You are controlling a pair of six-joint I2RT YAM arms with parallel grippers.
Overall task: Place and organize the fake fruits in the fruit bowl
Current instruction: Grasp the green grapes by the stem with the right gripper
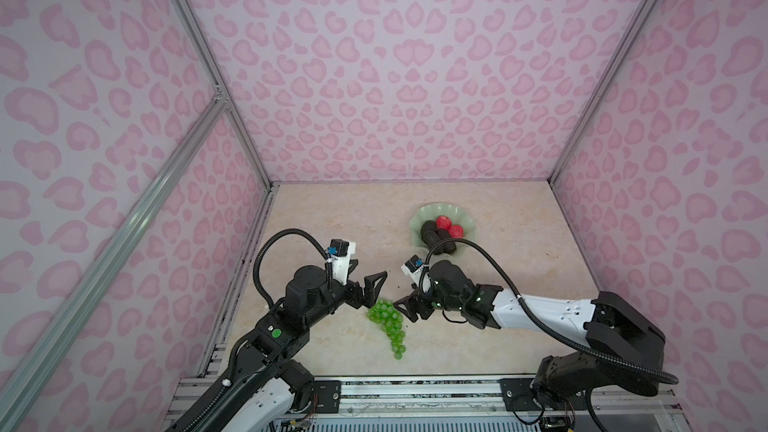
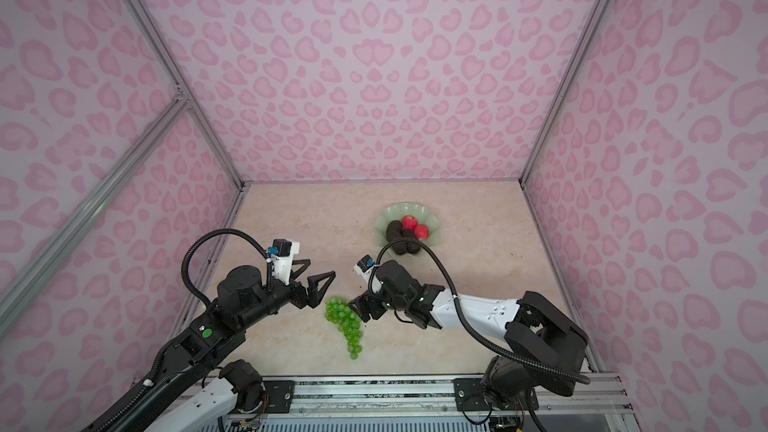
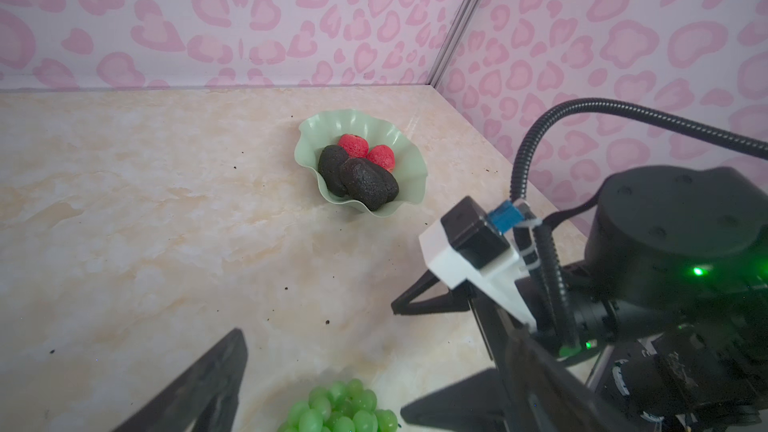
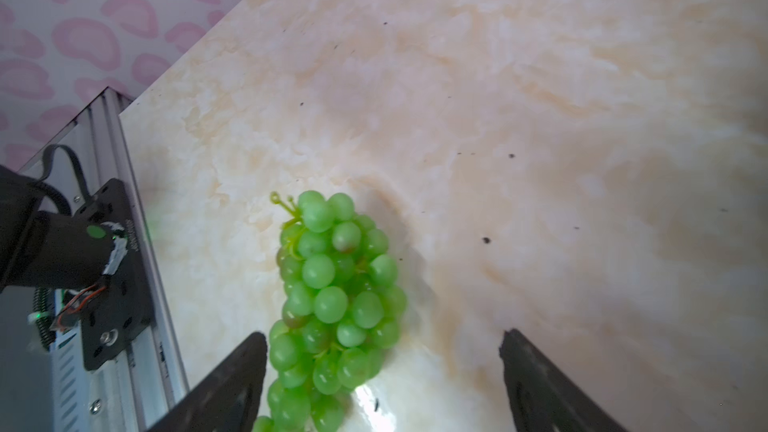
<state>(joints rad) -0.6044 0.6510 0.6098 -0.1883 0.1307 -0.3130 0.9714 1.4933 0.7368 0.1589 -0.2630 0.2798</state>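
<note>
The pink-patterned walls (image 1: 415,76) box in the marbled table (image 1: 332,222) on three sides, with a metal rail along the front. The tabletop between the arms and the back is mostly bare, so I see plenty of room for a carry.

The fruit bowl (image 1: 417,222) sits toward the back right, well apart from both grippers. Three dark avocados (image 3: 361,184) crowd its near side, and two red fruits (image 3: 353,145) lie behind them. The bare room inside is along the far and side rim. The right arm's black cable arches over the bowl's near edge in both top views, which could snag on a lift.

The left gripper (image 2: 322,266) hovers empty with its jaws spread wide, just beside the grapes (image 1: 388,322). The right gripper (image 4: 382,333) is also spread wide and holds nothing. The near end of the bunch lies between its jaws, close against one finger (image 4: 232,376).

The grapes are the only fruit outside the bowl, lying on the table near the front rail. They look light, glossy and lumpy, probably slippery and floppy. I'd pinch across the thick part, or take the thin stem (image 4: 282,201). With the two grippers this close together, they could knock each other.
</note>
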